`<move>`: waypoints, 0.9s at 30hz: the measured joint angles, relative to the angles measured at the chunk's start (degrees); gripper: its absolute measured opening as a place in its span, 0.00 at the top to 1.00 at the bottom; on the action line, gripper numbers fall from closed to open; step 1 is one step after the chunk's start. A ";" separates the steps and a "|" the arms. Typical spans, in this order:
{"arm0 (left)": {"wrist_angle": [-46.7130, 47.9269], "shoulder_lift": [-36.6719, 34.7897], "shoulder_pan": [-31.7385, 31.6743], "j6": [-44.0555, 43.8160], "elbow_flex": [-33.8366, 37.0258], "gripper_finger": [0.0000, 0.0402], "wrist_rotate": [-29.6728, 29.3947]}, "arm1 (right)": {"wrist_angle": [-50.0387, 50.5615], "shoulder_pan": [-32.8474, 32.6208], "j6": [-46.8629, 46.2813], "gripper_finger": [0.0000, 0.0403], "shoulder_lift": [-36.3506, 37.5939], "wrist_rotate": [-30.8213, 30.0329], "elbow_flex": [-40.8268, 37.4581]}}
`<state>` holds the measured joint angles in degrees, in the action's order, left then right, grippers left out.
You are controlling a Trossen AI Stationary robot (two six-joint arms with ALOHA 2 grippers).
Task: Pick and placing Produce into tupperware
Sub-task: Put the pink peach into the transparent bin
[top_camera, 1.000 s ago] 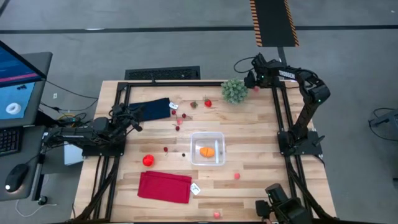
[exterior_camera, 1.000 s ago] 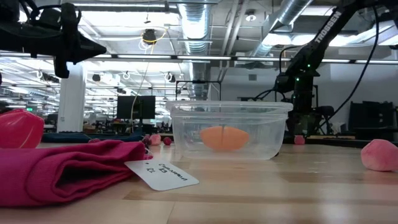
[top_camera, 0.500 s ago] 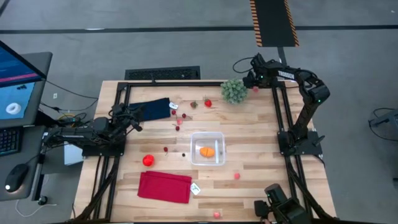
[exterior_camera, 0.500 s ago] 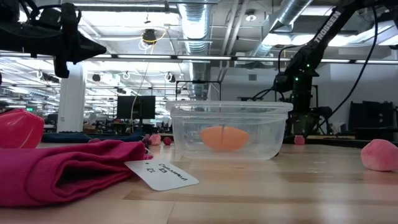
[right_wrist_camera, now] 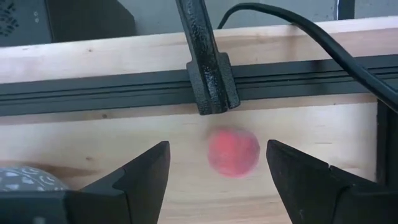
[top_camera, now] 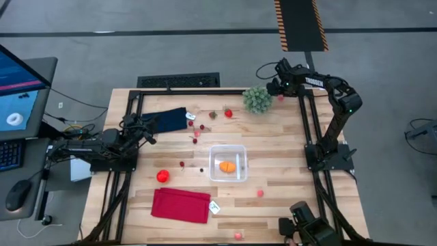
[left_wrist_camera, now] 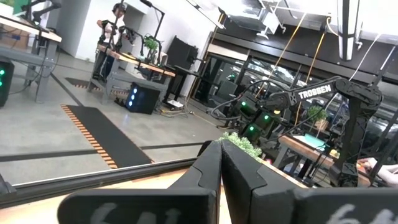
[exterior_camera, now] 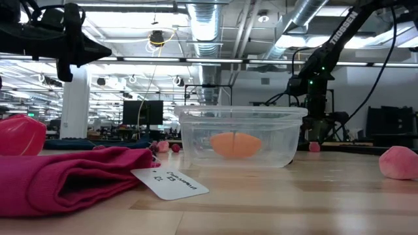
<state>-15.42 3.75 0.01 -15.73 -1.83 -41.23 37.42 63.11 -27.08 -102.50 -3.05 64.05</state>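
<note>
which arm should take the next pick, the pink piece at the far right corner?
Right. The right gripper is open with the pink piece between its fingers, beside the green plant ball. The left gripper is shut, by the navy cloth, across the table.

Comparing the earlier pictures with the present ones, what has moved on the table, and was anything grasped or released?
Nothing has visibly changed. The right gripper is still open over a pink piece of produce at the table's far edge, beside the green plant ball. The left gripper still waits shut by the navy cloth. The tupperware still holds only the orange piece.
</note>
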 joint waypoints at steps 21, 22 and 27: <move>0.00 0.00 0.00 0.00 0.00 1.00 0.02 | 8.59 -0.37 -3.25 0.29 0.02 -1.90 2.73; -0.03 0.00 0.00 0.00 0.00 1.00 0.03 | 8.52 -0.37 -3.38 0.29 0.02 -1.88 2.73; -0.14 0.00 0.00 0.00 0.00 1.00 0.02 | 7.09 -0.11 -5.01 0.29 0.02 -1.41 2.73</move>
<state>-15.56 3.75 0.01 -15.73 -1.83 -41.21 44.51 63.01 -32.09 -102.48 -4.46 66.78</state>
